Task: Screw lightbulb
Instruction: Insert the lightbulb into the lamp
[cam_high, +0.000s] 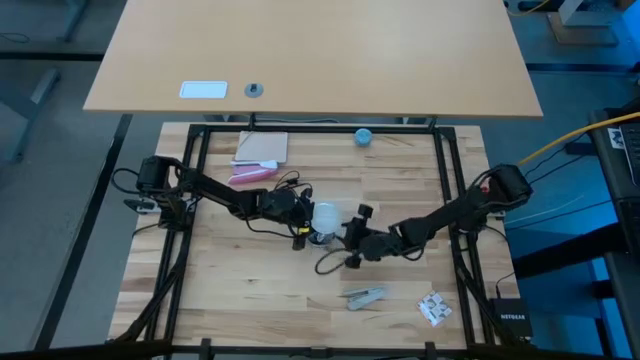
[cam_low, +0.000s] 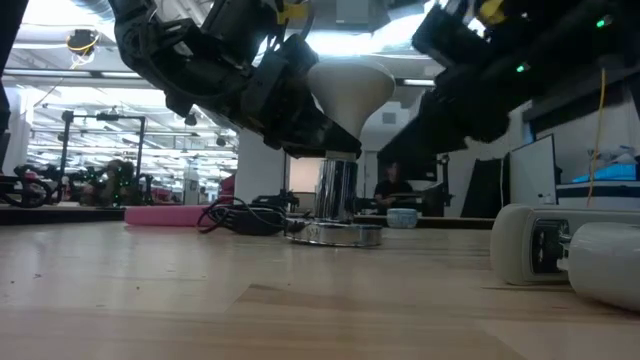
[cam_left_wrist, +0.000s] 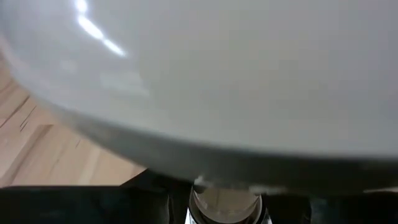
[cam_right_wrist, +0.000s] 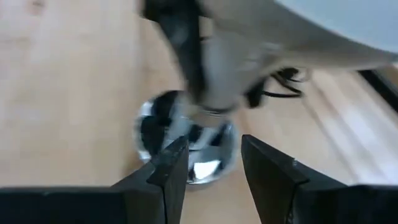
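Observation:
The white frosted lightbulb stands dome up, with its narrow neck on top of a chrome socket column. The column rises from a round shiny silver disc on the wooden table. From above, the bulb is at the table's middle. My left gripper is shut on the bulb from the table's left. The bulb fills the left wrist view. My right gripper is open and empty, hovering just right of the disc; it also shows in the high view. My left gripper holds the lightbulb by its lower tapering part, just above the neck. It comes level from the table's left. The bulb stands upright with its neck on the socket column. The gripper body hides the fingertips, so the exact hold does not show.
A thin black cord lies beyond the disc, toward the far left. A pink object and a card lie far left. A blue bowl lies at the far edge. White items lie near right.

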